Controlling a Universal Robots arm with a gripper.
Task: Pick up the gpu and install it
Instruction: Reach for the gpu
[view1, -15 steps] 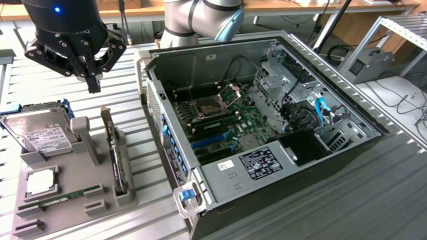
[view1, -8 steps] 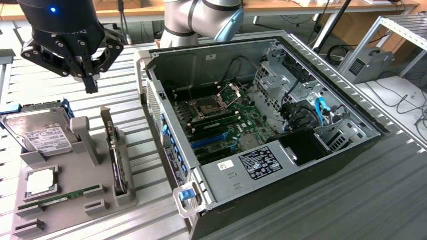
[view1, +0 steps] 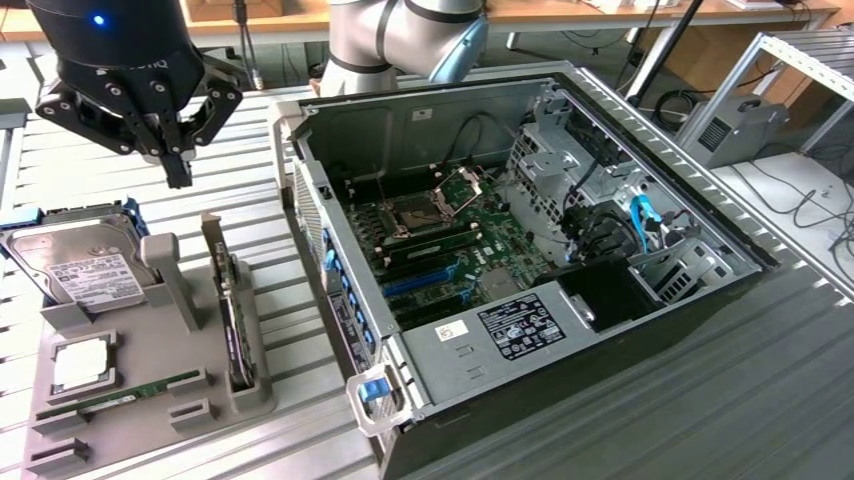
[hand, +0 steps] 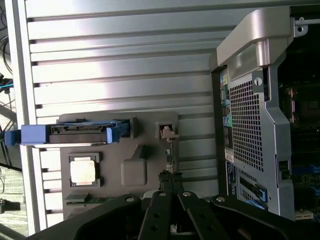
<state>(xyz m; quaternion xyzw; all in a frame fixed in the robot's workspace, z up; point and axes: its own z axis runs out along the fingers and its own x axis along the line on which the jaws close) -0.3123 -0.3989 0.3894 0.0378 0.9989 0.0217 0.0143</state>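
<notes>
Hanging above the ribbed metal table, the black multi-link gripper has its two fingers pressed together and carries nothing. It is on the far side of the flat grey holder tray, at the exterior view's left.

The gpu, a slim black card with a silver bracket at its far end, stands on its thin edge in a slot of this tray. It is nearer to the camera than the gripper and apart from it. On the same tray are a silver hard drive with a white label, a square silver processor chip and a narrow green memory stick.

I judge three risks:
- With the fingers together, a descent would hit the card's upper edge instead of going around it.
- The card is thin and stands close to a grey upright post, so a pinch off the middle could tilt it or jam it in the slot.
- The large open black computer case stands just to the right, and its raised wall could catch a low-carried card.
</notes>
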